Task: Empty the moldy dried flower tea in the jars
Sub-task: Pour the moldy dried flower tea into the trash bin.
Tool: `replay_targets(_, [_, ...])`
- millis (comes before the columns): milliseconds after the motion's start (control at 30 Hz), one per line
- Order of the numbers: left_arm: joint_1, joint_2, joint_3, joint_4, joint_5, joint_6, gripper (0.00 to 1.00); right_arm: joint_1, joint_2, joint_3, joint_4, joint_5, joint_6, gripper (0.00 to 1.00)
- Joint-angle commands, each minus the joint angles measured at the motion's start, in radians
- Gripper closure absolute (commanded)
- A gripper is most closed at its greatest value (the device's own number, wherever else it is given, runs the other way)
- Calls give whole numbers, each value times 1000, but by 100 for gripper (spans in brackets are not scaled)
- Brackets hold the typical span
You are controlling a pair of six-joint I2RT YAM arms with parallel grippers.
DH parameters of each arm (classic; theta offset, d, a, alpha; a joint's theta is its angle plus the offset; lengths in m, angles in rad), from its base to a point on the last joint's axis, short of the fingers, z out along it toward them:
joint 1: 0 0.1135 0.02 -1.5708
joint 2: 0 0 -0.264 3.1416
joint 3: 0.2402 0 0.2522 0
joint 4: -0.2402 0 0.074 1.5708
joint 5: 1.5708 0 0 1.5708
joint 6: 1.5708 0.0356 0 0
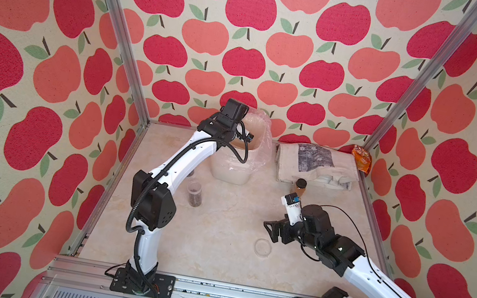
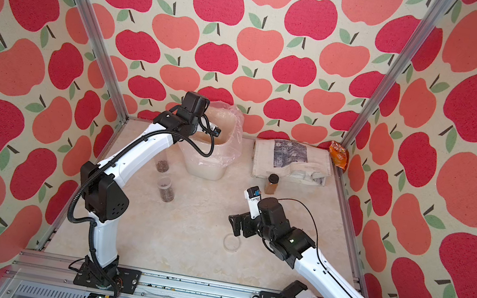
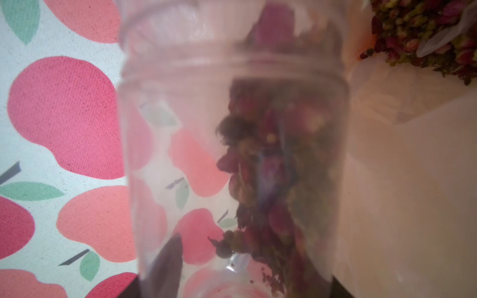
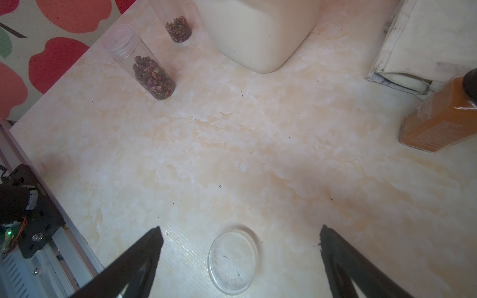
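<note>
Jaws of the left gripper (image 1: 246, 136) clamp a tilted jar (image 3: 232, 154) of tea (image 3: 278, 167) over the bin (image 1: 233, 172), where loose tea lies. Right gripper (image 4: 241, 232) hangs wide open above a lid (image 4: 233, 262). Two jars (image 4: 152, 69) stand near the bin, one partly behind the left arm (image 1: 183, 160); amber bottle (image 4: 438, 116) well apart.

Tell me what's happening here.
The left gripper holds an open clear jar at the white bin, tea heaped along one side; some tea already lies in the bin. Two more jars of tea stand on the table. The right gripper hangs open above a loose lid.
</note>
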Motion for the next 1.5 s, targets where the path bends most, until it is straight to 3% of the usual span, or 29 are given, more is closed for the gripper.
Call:
replay_targets(0, [9,1,35,4,15,-54,100,-7,-18,11,9,-19,16,1])
replay_targets(400, [26,-54,-12,19,44,-84,100,-8,-33,67,27,-67,29,1])
replay_targets(1033, [18,-79,-100,119,13,19,100,-10,-48,54,31,-77,51,1])
replay_targets(1300, [25,-88,-95,107,24,10,100,-17,-28,92,46,-105,56,1])
replay_targets(1467, [42,-114,-102,83,86,-67,100,-43,-20,122,54,-131,63,1])
